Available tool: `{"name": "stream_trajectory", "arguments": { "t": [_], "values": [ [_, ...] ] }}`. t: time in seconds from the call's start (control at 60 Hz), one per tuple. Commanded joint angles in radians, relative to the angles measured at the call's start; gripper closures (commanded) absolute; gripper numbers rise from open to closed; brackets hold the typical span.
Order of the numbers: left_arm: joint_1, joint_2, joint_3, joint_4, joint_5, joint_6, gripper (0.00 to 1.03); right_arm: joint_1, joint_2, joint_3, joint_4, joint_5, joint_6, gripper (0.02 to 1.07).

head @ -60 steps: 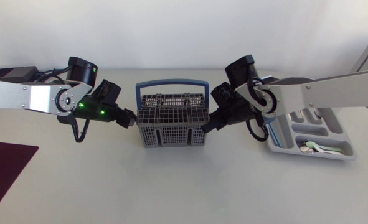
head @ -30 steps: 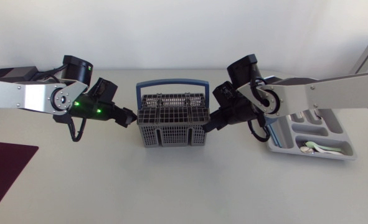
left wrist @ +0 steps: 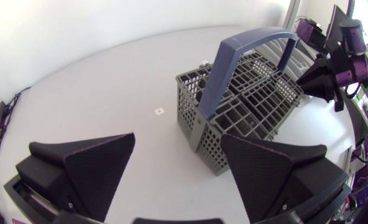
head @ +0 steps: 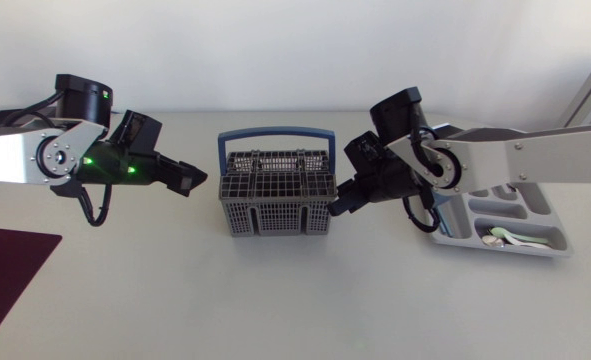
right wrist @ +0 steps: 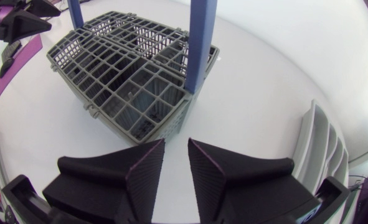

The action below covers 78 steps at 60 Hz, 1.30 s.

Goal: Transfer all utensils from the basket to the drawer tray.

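Head view shows the grey cutlery basket (head: 275, 195) with its blue handle (head: 275, 133) standing upright in the middle of the table. The drawer tray (head: 548, 203) lies at the right side, well apart from the basket, and a white spoon (head: 505, 237) lies in its near compartment. The left gripper (head: 190, 180) hangs to the left of the basket, near it but not touching. In the left wrist view its fingers (left wrist: 103, 165) are spread wide and hold nothing, with the basket (left wrist: 246, 106) ahead of them. The right gripper (head: 337, 203) is just beside the right wall of the basket. In the right wrist view its fingers (right wrist: 146, 165) stand close together with only a narrow gap, and nothing is between them. A dark red mat (head: 5, 270) lies at the near left corner of the table (head: 275, 300).
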Motion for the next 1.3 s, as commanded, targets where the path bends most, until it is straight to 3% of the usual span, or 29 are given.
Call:
{"name": "stream_trajectory", "arguments": {
  "t": [0.0,0.183,0.3,0.733,1.05,1.283],
  "values": [
    [0.015,-0.047,-0.038,0.005,0.009,0.011,0.05,-0.001,-0.031,-0.038,0.012,0.02,-0.014,0.7],
    [0.06,-0.178,-0.064,-0.024,0.003,0.009,0.05,-0.03,-0.155,-0.099,0.012,0.067,-0.04,0.26],
    [0.081,-0.256,-0.082,-0.037,-0.048,0.009,0.05,-0.051,-0.25,-0.138,0.01,0.086,-0.062,0.06],
    [0.112,-0.638,-0.259,-0.04,-0.089,0.015,0.05,-0.223,-0.625,-0.306,0.004,0.101,-0.135,0.07],
    [0.146,-0.938,-0.444,0.045,-0.203,-0.17,0.05,-0.394,-0.898,-0.438,0.036,0.052,-0.174,0.07],
    [0.154,-1.076,-0.567,0.076,-0.224,-0.187,0.05,-0.424,-1.14,-0.589,0.097,0.085,-0.19,0.07]
  ]
}}
